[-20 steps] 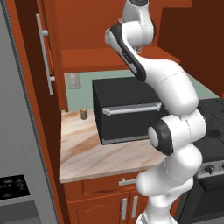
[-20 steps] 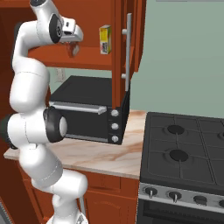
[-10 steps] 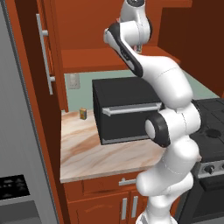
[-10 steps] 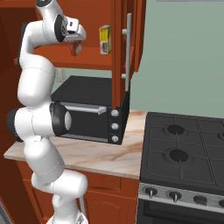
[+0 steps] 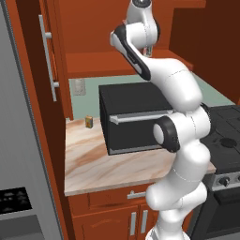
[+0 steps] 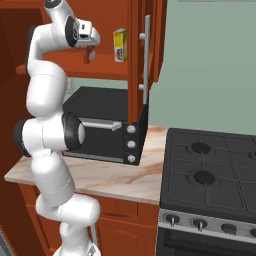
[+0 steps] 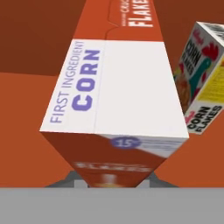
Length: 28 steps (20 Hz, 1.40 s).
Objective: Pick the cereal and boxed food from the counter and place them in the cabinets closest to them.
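Observation:
My gripper [image 7: 114, 179] is shut on an orange boxed food carton [image 7: 118, 100] printed "FIRST INGREDIENT CORN", which points away from the hand over the shelf. The arm reaches up into the open reddish-brown wall cabinet [image 6: 65, 70], where the gripper [image 6: 90, 52] hangs just above the inner shelf. In the left base view the gripper [image 5: 149, 49] sits high at the cabinet opening. The white and yellow corn flakes cereal box [image 7: 201, 74] stands upright on the same shelf, just right of the held box. It stands near the open door [image 6: 119, 45].
The cabinet door [image 6: 142, 50] with its long silver handle stands open to the right of the hand. A black toaster oven [image 5: 136, 117] sits on the marble counter [image 5: 93, 164] below. A small box [image 5: 88, 122] stands by the wall. The stove [image 6: 210, 170] is to the right.
The hand with the orange box has edged a little to the right along the shelf, toward the cereal box. The elbow has shifted with it.

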### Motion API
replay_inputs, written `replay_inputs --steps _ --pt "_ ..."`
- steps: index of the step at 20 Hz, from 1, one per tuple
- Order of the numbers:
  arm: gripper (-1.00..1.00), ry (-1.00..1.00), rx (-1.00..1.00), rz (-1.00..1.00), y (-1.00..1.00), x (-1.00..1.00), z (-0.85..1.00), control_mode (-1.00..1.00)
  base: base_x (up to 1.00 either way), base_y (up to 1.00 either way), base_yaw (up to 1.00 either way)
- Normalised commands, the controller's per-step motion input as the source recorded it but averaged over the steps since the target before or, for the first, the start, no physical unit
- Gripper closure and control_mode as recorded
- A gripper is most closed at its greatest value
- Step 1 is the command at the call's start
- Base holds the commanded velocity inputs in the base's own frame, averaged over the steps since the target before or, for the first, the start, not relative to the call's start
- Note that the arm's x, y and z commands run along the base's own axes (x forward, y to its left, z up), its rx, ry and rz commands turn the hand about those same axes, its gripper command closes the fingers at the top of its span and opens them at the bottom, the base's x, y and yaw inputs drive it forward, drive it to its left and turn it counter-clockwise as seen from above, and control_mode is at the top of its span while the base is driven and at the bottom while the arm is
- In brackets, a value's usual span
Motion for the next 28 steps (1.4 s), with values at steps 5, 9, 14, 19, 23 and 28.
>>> replay_inputs --steps 5,9,14,19,23,28 --pt "-1.00 0.00 -0.01 0.00 0.00 0.04 -0.01 -1.00 0.00 0.00 0.00" --pt "-1.00 0.00 0.00 0.00 0.00 0.00 0.00 -1.00 0.00 0.00 0.00" --pt "-1.00 -0.01 0.00 -0.01 0.00 -0.30 0.00 -1.00 0.00 0.00 0.00" --pt "-1.00 -0.03 0.00 -0.02 0.00 -0.83 -0.02 -1.00 0.00 0.00 0.00" --pt "-1.00 -0.01 0.00 -0.02 -0.05 -1.00 -0.15 -1.00 0.00 0.00 0.00" --pt "-1.00 -0.04 0.00 -0.02 -0.21 -1.00 -0.24 -1.00 0.00 0.00 0.00"
